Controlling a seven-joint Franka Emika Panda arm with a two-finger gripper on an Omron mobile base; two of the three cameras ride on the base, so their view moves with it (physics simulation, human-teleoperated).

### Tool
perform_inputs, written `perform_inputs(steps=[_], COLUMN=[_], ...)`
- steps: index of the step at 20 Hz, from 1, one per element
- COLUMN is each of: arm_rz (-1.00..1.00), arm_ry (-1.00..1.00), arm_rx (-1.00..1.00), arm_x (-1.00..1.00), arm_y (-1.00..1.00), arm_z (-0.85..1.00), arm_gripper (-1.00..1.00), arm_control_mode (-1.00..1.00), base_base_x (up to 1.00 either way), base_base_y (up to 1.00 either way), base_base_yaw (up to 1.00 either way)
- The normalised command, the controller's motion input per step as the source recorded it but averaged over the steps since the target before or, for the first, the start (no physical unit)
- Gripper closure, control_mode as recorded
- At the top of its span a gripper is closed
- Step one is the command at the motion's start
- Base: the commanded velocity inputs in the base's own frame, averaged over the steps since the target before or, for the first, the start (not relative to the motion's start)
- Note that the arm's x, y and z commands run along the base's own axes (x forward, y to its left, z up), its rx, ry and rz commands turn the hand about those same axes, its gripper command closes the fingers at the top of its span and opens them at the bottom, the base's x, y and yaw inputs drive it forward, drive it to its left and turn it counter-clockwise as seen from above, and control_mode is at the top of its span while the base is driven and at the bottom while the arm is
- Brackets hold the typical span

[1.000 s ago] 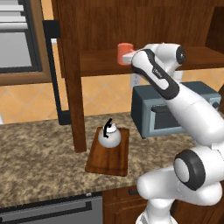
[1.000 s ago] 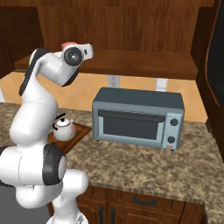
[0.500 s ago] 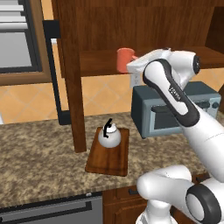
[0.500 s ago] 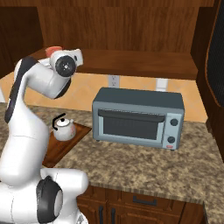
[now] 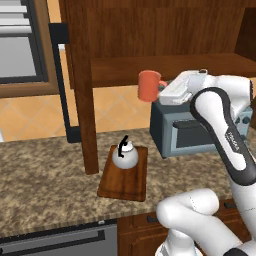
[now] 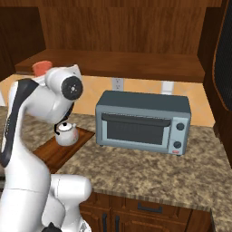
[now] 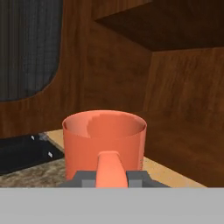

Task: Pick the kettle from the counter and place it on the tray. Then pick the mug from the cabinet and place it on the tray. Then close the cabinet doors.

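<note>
My gripper is shut on the loop handle of the coral-orange mug, holding it upright in the air just in front of the cabinet shelf. In the hand view the mug stands close ahead, its handle pinched between the fingertips. From the right, the mug's rim peeks over the arm. The silver kettle sits on the dark wooden tray on the granite counter, below and left of the mug. An open cabinet door stands edge-on left of the mug.
A grey toaster oven stands on the counter right of the tray, under the held mug's right side. A grey-framed window with blinds is at the upper left. The other open cabinet door juts out at the far right.
The mug has come out from the shelf and dropped a little, carried by the gripper. The arm's elbow has swung right and toward the cameras. Kettle and tray are unmoved.
</note>
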Motion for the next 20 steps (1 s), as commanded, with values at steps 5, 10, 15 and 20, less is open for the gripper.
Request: perform_inputs(steps=[5,10,15,20], arm_rz=[0.15,0.11,0.04,0.00], arm_ry=[0.00,0.01,0.04,0.06], arm_rx=[0.00,0.00,-0.03,-0.01], arm_x=[-0.78,-0.56,-0.32,-0.11], arm_y=[-0.05,-0.03,-0.01,-0.19], arm_z=[-0.32,-0.45,-0.62,-0.58], arm_gripper=[1.00,1.00,1.00,1.00], arm_control_mode=[-1.00,-1.00,-1.00,-1.00], base_base_x=[0.00,0.00,0.00,0.00], base_base_y=[0.00,0.00,0.00,0.00], base_base_yaw=[0.00,0.00,0.00,0.00])
